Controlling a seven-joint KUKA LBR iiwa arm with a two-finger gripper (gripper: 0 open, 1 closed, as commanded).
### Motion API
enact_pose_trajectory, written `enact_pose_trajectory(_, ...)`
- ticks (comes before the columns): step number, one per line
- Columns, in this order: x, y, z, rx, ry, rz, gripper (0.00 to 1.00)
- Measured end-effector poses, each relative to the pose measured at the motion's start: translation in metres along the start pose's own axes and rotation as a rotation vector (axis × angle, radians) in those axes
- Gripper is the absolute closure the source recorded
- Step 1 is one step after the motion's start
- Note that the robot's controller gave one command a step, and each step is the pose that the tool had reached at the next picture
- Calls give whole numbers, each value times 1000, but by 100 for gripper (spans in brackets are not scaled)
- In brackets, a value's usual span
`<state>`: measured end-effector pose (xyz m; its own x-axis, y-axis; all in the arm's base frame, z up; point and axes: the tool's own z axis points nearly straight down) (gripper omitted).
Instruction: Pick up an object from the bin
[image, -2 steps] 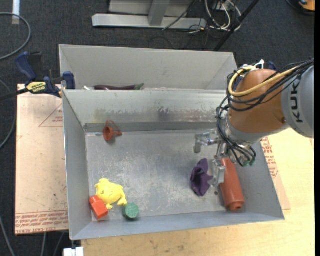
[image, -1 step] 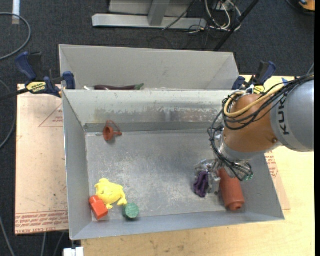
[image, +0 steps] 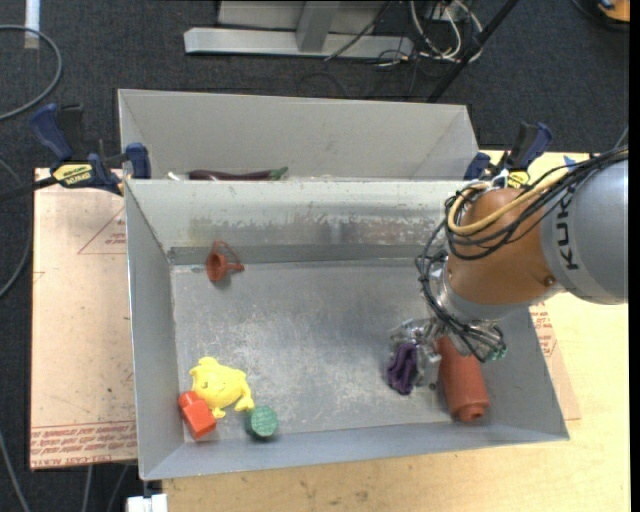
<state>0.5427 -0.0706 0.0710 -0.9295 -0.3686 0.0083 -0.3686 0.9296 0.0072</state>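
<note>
Two things crowd the gripper (image: 425, 345) at the right front of the bin (image: 150, 300): a purple lumpy piece (image: 403, 368) just left of it and a red-brown cylinder (image: 462, 388) just beside. How wide the gripper stands cannot be told. Well apart, front left, cluster a yellow figure (image: 222, 384), red block (image: 197, 414) and green cap (image: 263, 423); an orange funnel (image: 221, 265) lies back left

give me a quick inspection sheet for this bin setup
surface: grey metal bin, floor scuffed, mostly bare
job's things: purple thing and red-brown cylinder at right, side by side
clutter: yellow toy, red block, green disc bunched front left; orange funnel-like piece alone back left
grippers: gripper low by the purple thing; hold cannot be told
cables: yellow and black cables looped over the orange wrist cover
surroundings: dark floor, loose cables behind the bin
</note>
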Motion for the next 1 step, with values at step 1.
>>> enact_pose_trajectory(1, -46, 17, -149, 1, -6, -54, 100)
